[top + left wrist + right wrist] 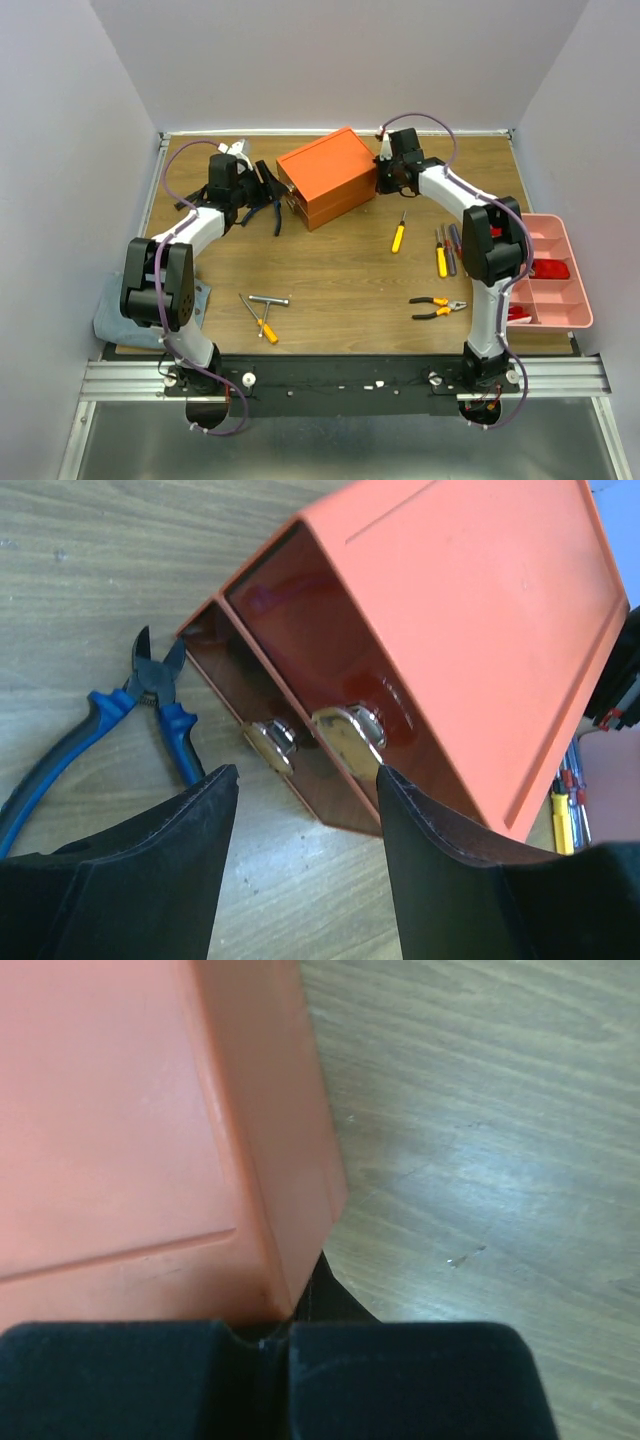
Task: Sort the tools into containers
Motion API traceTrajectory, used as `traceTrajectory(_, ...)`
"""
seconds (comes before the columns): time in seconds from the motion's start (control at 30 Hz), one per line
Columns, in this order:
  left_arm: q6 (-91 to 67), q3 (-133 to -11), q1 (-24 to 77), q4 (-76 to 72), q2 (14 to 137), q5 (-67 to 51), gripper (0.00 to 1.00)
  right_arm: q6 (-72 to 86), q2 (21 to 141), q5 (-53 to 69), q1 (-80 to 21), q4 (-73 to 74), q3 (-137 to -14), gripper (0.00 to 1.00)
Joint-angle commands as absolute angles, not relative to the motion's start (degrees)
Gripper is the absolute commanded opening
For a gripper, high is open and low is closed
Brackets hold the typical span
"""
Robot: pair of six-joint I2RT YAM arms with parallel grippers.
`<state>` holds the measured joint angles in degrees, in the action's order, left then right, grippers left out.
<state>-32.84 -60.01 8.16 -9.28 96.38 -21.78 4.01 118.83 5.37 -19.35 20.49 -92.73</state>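
Orange box (328,176) at the bench's twelve o'clock, blue-handled pliers (170,720) at its nine o'clock; wide-spread left pincer (305,775) should close squarely on the upper drawer knob (348,742) and pull straight, while the shut right pincer (270,1345) braces the box's three o'clock corner.

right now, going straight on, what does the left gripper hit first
Probably a drawer knob on the orange box, which sits just ahead of the open left gripper; depth is unclear.

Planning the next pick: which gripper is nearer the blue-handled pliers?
Left. The left gripper hangs open just beside the blue-handled pliers, facing the drawer knobs of the orange box; the right gripper is shut against the box's opposite end, the box lying between it and the pliers.
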Motion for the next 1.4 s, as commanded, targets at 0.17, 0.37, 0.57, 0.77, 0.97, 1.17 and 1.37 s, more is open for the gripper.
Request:
traceTrajectory(0.17, -37.61, -55.38, 7.73, -12.21, 91.76, -21.97, 0.69, -3.77, 106.54, 4.04, -17.58, 24.78, -87.2, 0.26)
traceTrajectory(0.37, -42.01, -55.98, 7.73, -14.15, 93.69, -20.74, 0.7, -8.08, 99.32, 7.73, -18.19, 22.24, -84.72, 0.69)
traceTrajectory(0.57, -46.58, -58.7, 7.91, -14.33, 97.64, -19.96, 0.7, -9.93, 103.35, 9.14, -19.25, 21.36, -90.25, 0.71)
traceTrajectory(0.77, -45.53, -60.91, 8.96, -10.64, 99.23, -15.21, 0.72, -10.37, 111.0, 8.61, -20.65, 19.87, -98.34, 0.71)
traceTrajectory(0.97, -42.37, -61.7, 10.37, -5.02, 99.67, -11.08, 0.72, -10.46, 116.1, 8.09, -22.94, 18.99, -103.35, 0.71)
traceTrajectory(1.17, -41.48, -59.86, 10.28, -1.76, 98.61, -9.32, 0.72, -10.46, 118.21, 7.74, -24.26, 18.9, -104.94, 0.71)
traceTrajectory(1.37, -41.92, -59.15, 10.37, -1.58, 98.88, -9.23, 0.72, -12.39, 119.27, 4.75, -24.35, 18.19, -105.47, 0.71)
